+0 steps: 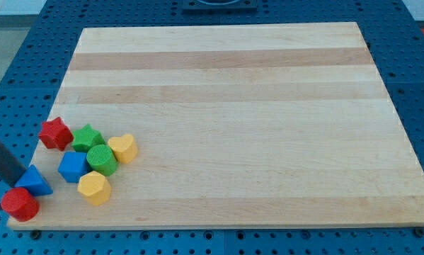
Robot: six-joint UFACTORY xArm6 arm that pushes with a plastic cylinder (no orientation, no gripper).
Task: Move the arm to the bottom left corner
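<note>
My rod comes in from the view's left edge, and my tip (18,178) rests at the board's bottom left corner. It touches the left side of the blue triangle (36,183), just above the red cylinder (19,204). To the right lie a red star (55,133), a green star (88,137), a yellow heart (123,148), a green cylinder (102,160), a blue block (72,167) and a yellow hexagon (94,188), all bunched close together.
The wooden board (240,106) lies on a blue perforated table (13,64). All blocks sit in the board's bottom left part. The red cylinder sits at the board's left edge.
</note>
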